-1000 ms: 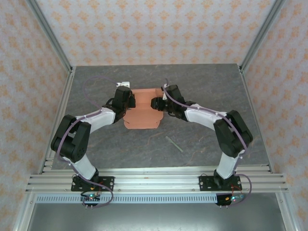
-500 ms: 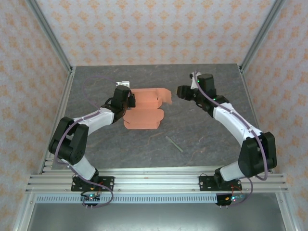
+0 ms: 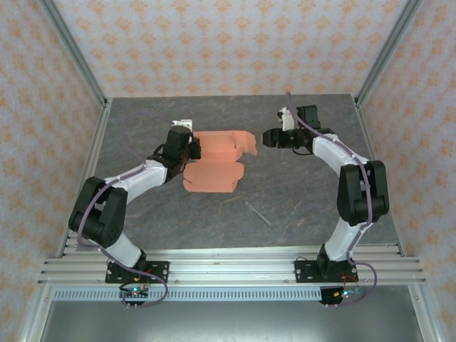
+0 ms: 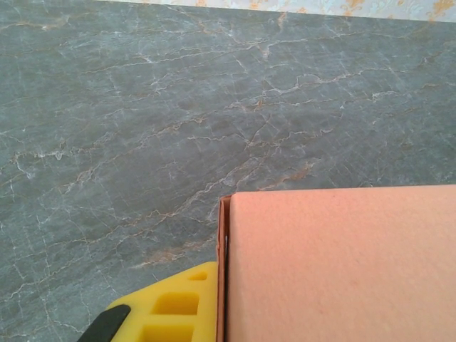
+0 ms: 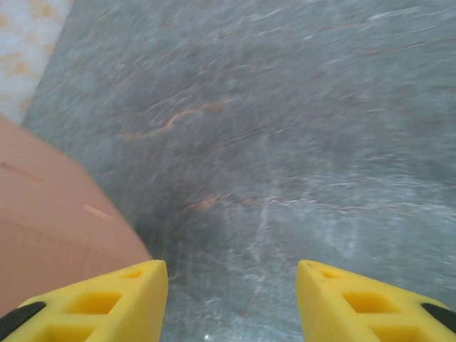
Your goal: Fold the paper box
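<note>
**Top external**
- Table [image 3: 299,192]: grey marbled slab inside patterned walls.
- Box [image 3: 214,162]: salmon card, partly folded, lying on the table a little left of centre, between the two grippers. The near flap lies flat, and the far part ends in a notched edge at its right.
- Left gripper [image 3: 190,151]: at the box's left edge, touching the card. From this view I cannot tell whether it is clamped.
- Right gripper [image 3: 266,137]: just right of the box's far corner, clear of the card, pointing towards it.
- Stick [image 3: 258,213]: thin, greenish, lying alone on the table nearer the arms, well apart from the box.

**Left wrist**
- Box [image 4: 342,263]: a flat salmon panel across the lower right, its corner over the table.
- Finger [image 4: 174,313]: yellow, one visible, hard against the panel's left edge. The other is hidden by the card, so I cannot tell whether the card is gripped.

**Right wrist**
- Right gripper [image 5: 231,278]: released. Its yellow fingers [image 5: 100,296] are spread wide with bare table between them.
- Box [image 5: 50,214]: at the left margin, beside the left finger, with slits in the card.
</note>
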`<state>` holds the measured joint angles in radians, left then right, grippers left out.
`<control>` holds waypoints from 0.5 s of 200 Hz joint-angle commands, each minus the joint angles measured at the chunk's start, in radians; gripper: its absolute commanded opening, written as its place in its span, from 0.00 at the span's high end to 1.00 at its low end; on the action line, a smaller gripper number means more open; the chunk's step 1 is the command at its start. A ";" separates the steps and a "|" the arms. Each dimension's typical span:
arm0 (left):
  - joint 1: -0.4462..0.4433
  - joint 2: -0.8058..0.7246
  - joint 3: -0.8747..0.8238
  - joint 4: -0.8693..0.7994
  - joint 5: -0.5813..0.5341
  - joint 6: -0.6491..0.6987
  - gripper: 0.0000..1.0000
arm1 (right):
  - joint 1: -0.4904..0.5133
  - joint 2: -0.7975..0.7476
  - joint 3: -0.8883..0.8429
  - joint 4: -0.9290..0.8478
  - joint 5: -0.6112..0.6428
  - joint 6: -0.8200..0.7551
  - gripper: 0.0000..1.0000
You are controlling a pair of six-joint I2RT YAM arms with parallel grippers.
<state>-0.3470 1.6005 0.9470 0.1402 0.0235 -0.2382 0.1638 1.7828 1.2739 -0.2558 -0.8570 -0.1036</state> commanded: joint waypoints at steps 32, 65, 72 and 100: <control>0.000 -0.042 0.016 -0.023 0.016 -0.005 1.00 | 0.042 0.062 0.094 -0.070 -0.211 -0.145 0.51; 0.001 -0.040 0.018 -0.027 0.016 0.001 1.00 | 0.055 0.101 0.152 -0.123 -0.279 -0.192 0.50; 0.000 -0.040 0.018 -0.030 0.014 0.002 1.00 | 0.057 0.107 0.167 -0.154 -0.296 -0.216 0.50; 0.001 -0.041 0.022 -0.032 0.010 0.005 1.00 | 0.075 0.111 0.187 -0.224 -0.307 -0.271 0.50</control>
<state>-0.3470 1.5921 0.9470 0.1211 0.0299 -0.2375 0.2249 1.8885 1.4296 -0.3992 -1.1007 -0.2897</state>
